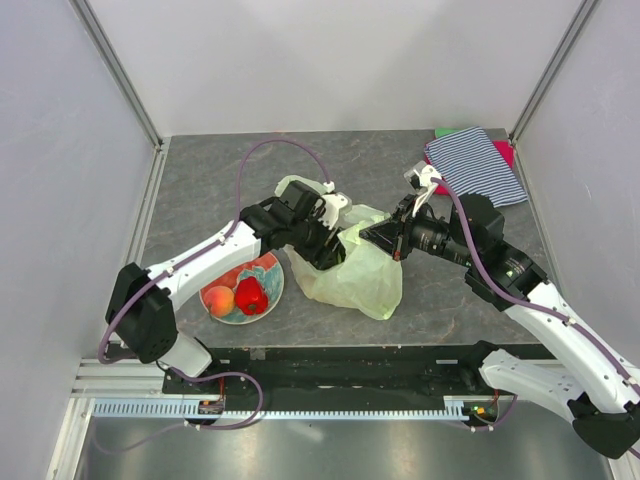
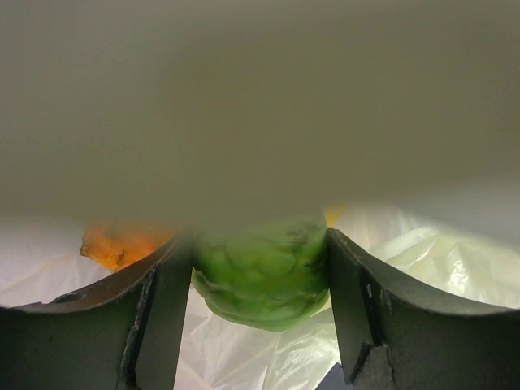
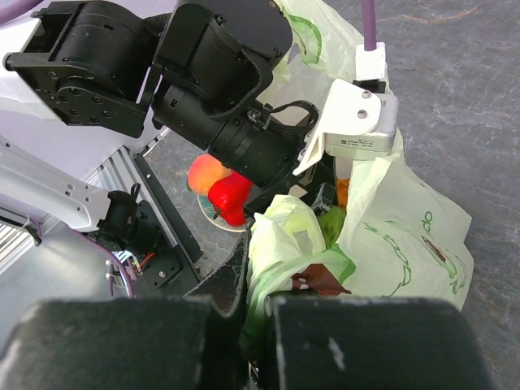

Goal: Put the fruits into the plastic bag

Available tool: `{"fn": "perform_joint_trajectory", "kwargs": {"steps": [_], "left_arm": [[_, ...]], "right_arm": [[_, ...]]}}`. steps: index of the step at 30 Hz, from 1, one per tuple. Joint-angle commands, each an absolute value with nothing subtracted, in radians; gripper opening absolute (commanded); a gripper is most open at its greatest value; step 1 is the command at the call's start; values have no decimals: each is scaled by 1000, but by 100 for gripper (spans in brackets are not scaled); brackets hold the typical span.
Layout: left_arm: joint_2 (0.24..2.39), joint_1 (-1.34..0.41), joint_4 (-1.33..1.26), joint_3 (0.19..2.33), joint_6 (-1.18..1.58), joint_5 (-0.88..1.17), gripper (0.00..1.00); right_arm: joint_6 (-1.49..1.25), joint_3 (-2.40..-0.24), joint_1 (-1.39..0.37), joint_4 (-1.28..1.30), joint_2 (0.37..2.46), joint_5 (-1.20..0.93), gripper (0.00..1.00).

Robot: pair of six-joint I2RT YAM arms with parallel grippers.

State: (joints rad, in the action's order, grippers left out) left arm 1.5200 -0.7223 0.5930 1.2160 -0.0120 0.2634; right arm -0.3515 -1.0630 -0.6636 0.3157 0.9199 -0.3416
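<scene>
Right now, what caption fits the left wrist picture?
Left tool grips a green fruit inside the plastic bag.

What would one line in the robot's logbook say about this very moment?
left pincer: gripping green fruit inside plastic bag | right pincer: shut on bag edge | plate: peach and red piece waiting

plate (image 1: 272, 278): near left | striped cloth (image 1: 475, 168): far right corner | table (image 1: 200, 190): grey
</scene>
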Motion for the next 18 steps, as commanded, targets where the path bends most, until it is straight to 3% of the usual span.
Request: {"fn": "perform_joint_trajectory", "kwargs": {"steps": [1, 5, 6, 18], "left_arm": [[1532, -721, 640, 1239, -48, 233, 73], [1528, -721, 638, 1239, -41, 227, 79], [1525, -721, 638, 1239, -40, 227, 87], [1419, -713, 578, 1241, -11, 252, 88]], "right_arm": [[-344, -1080, -664, 299, 905, -339, 0], [-345, -1081, -664, 299, 911, -342, 0], [-344, -1081, -664, 299, 911, -342, 0], [-348, -1081, -664, 299, 911, -342, 0]]}}
